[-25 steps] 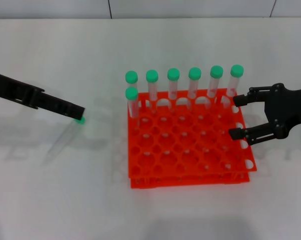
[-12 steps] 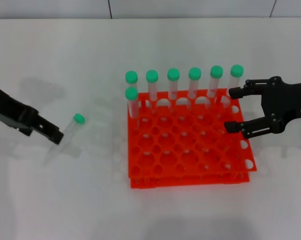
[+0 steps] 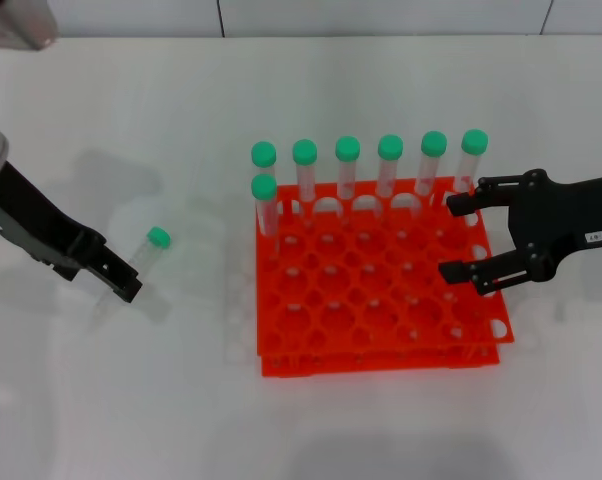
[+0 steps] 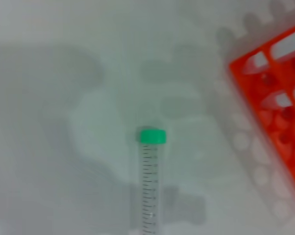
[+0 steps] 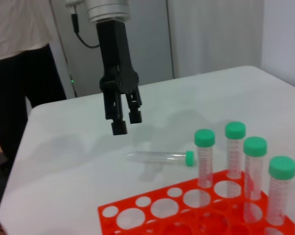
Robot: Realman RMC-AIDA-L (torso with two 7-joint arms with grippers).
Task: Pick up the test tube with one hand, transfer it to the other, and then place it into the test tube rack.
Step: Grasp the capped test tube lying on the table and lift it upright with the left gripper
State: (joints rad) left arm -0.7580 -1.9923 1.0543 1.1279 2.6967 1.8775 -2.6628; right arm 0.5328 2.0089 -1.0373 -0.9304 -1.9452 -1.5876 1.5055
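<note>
Seven capped tubes [image 3: 347, 165] stand at the far side of the orange rack [image 3: 379, 300], while one more, the loose tube [image 3: 131, 275], lies flat on the white desk [image 3: 281, 430] well to the rack's left, its green cap pointing toward the far edge and slightly toward the rack. Nearest along that side, the left pincer [image 3: 121, 285] hangs above the tube's clear lower end; the right wrist view shows it clear of the desk with its fingers [image 5: 120, 126] a little apart and nothing between them, so it is open and empty. The left wrist view looks straight down the tube, which runs out from under the camera, cap away.

My reading is that the pick-up is the step in hand and has not yet been made. To do it well, the left pincer should come straight down with one finger on each side of the clear barrel, across its length, not along it, since a round tube will roll away from a glancing touch. Taking it toward the lower end would leave the capped end free for the hand-over.

Farther right, the right pincer [image 3: 457, 237] hovers over the rack's right side, its two fingers spread wide and holding nothing. It sits close to the last standing tube in the far row, so any reach toward the hand-over should rise clear of those caps first.
</note>
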